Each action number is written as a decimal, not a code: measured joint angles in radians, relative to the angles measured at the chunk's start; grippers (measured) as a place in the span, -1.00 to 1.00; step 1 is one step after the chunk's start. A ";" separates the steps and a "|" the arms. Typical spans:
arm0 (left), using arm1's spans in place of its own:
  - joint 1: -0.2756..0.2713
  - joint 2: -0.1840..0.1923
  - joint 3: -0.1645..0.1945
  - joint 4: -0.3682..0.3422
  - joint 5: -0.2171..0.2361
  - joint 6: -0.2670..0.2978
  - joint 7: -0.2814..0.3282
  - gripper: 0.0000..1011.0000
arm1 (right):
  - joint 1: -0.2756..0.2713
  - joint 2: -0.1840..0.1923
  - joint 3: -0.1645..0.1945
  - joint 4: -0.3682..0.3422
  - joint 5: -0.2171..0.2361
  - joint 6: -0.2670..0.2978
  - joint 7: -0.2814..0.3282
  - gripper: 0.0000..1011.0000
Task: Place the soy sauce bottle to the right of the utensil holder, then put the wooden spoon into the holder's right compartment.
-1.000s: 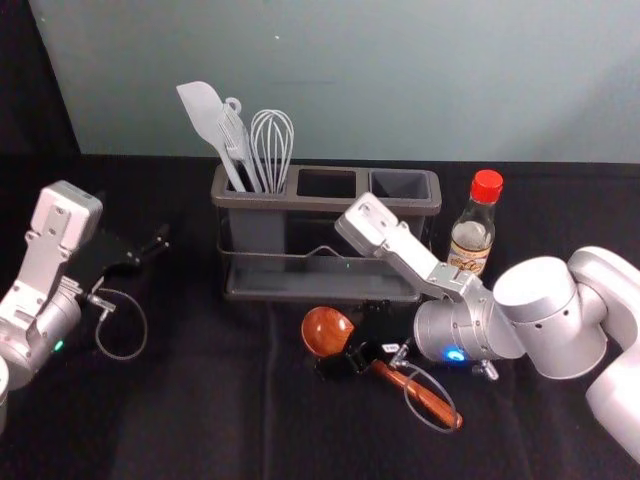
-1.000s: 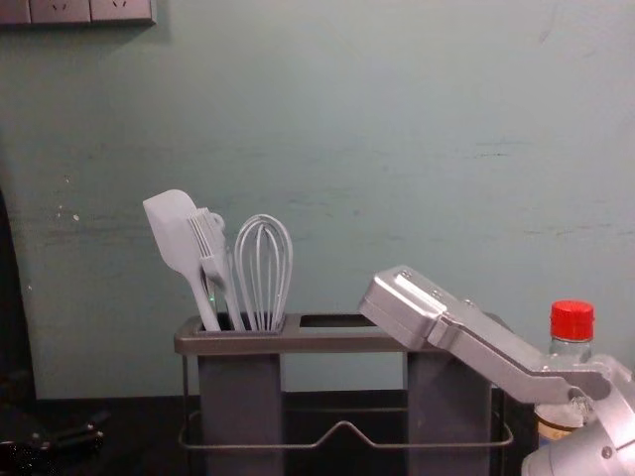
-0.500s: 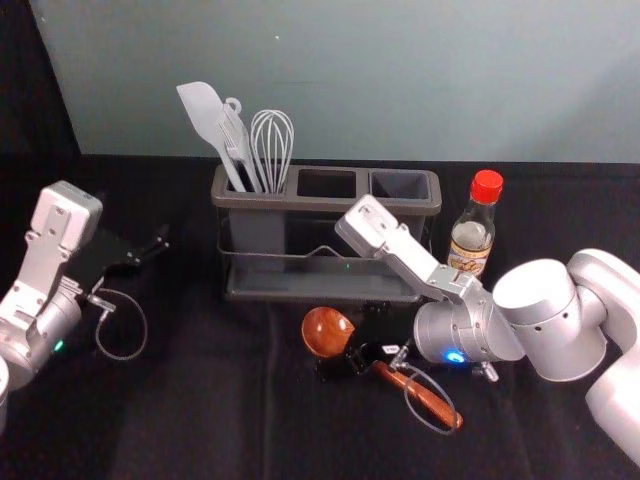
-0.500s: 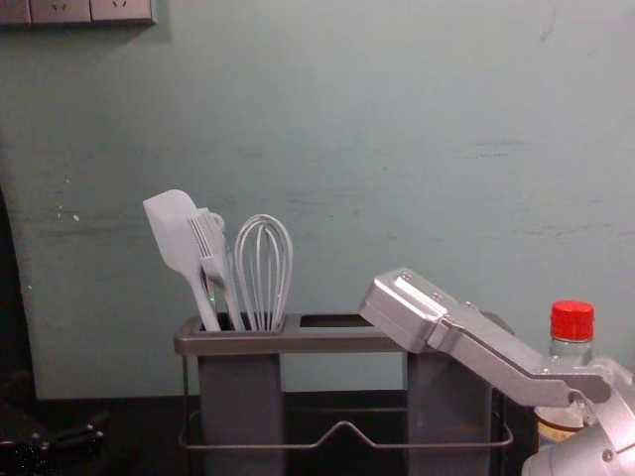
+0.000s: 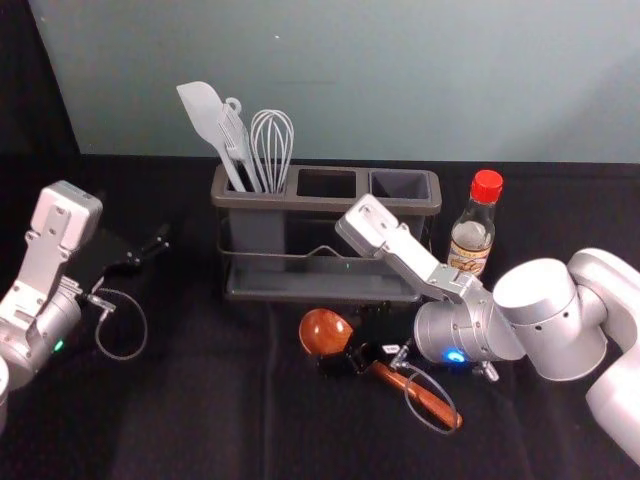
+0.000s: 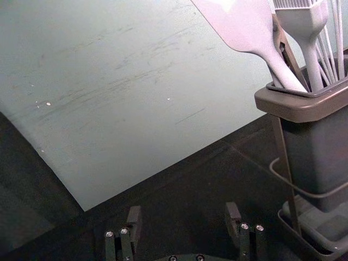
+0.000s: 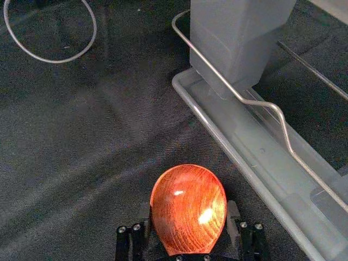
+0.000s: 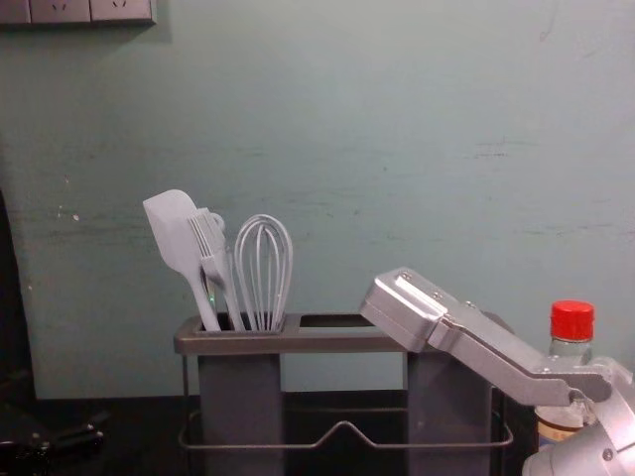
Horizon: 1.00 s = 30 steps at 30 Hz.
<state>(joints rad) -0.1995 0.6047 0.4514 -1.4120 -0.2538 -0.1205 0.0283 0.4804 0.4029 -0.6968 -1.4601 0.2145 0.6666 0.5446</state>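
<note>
Right gripper (image 5: 345,340) is low at wooden spoon (image 5: 325,332), before front edge of utensil holder (image 5: 275,203); jaws stand apart, one each side of bowl, touching or not I cannot tell. Spoon lies slanting on dark cloth (image 5: 200,400). Soy sauce bottle (image 5: 472,238) stands upright, small gap from holder's right edge. Left gripper (image 5: 138,220) is parked left of holder, jaws wide apart.

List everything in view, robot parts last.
utensil holder: 1, dark grey, centre
spatula: 1, whitish, holder's left compartment
brush: 1, whitish, same compartment
whisk: 1, whitish, same compartment
unclear utensil: 1, brownish, behind spatula
soy sauce bottle: 1, red-capped, right of holder
wooden spoon: 1, reddish-brown, before holder
cloth: 1, black, underneath
socket panel: 1, pale, wall's upper left
wall: 1, grey-green, behind
arms: 2, silver, either side
left gripper: 1, black, left of holder
right gripper: 1, black, at spoon
</note>
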 joint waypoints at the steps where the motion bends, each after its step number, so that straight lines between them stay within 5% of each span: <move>1: 0.000 0.000 0.000 0.000 0.000 0.000 0.000 0.99 | 0.000 0.000 0.000 0.000 0.000 0.000 0.000 0.64; 16: 0.000 0.000 0.000 0.000 0.000 0.000 0.000 0.99 | 0.000 0.000 0.000 0.000 0.001 0.000 0.000 0.64; 30: 0.000 0.000 0.000 0.000 0.000 0.000 0.000 0.99 | -0.075 0.059 0.063 -0.158 0.022 -0.160 0.001 0.64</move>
<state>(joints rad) -0.1995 0.6047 0.4514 -1.4120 -0.2539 -0.1205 0.0283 0.4052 0.4614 -0.6342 -1.6182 0.2368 0.5063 0.5454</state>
